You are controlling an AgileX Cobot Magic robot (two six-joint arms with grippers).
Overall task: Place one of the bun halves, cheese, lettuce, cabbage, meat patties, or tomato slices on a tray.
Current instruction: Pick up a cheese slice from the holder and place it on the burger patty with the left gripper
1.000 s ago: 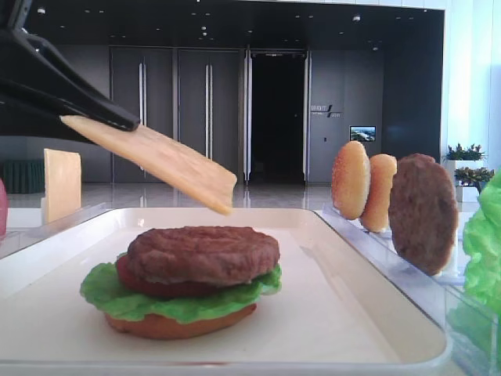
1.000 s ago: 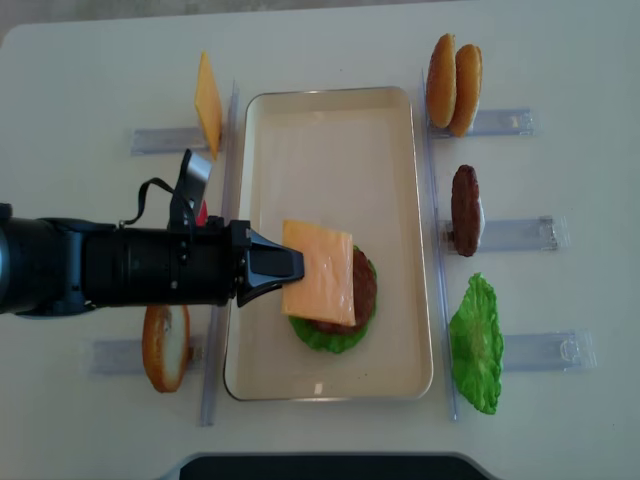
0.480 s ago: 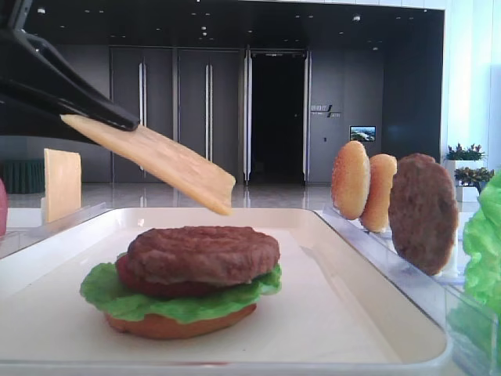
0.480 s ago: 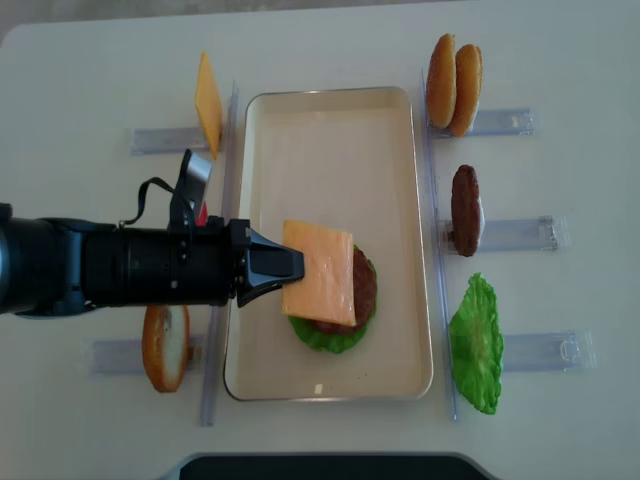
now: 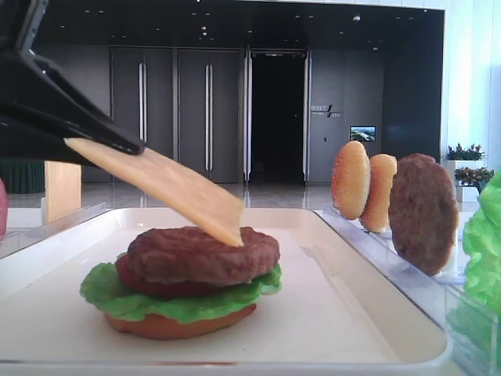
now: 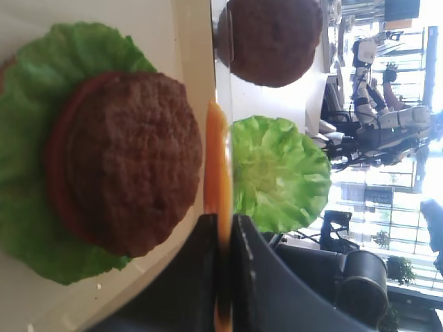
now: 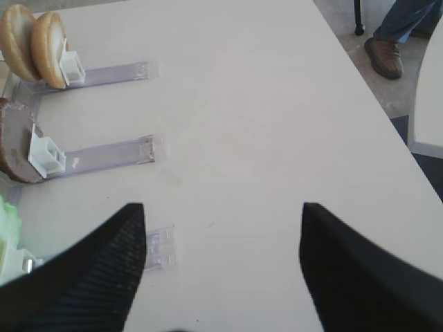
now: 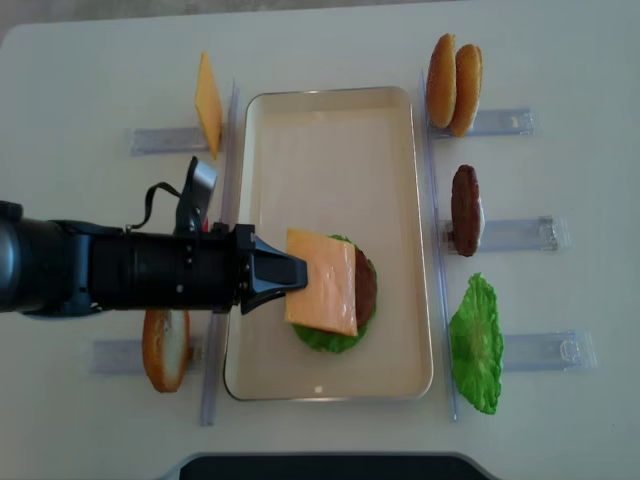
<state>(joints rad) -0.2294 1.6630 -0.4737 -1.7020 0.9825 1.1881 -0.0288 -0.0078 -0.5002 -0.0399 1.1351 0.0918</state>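
My left gripper (image 8: 295,278) is shut on one edge of a yellow-orange cheese slice (image 8: 325,282), which it holds tilted over the cream tray (image 8: 330,130). In the high exterior view the cheese (image 5: 156,184) slopes down to the right. Its lower corner hangs just above the dark meat patty (image 5: 203,254). That patty tops a stack of red tomato slice, green lettuce (image 5: 125,298) and a bun half (image 5: 180,323). The left wrist view shows the cheese (image 6: 216,166) edge-on between the jaws, beside the patty (image 6: 128,159). My right gripper (image 7: 221,214) stands open over bare table, holding nothing.
Clear racks flank the tray. On the right stand two bun halves (image 8: 453,84), a patty (image 8: 465,210) and a lettuce leaf (image 8: 477,343). On the left stand another cheese slice (image 8: 208,104) and a bun half (image 8: 165,348). A person's legs (image 7: 398,34) show past the table edge.
The left gripper has lowered the cheese and shifted it slightly toward the front of the tray. Its lower corner now hangs closer above the patty.
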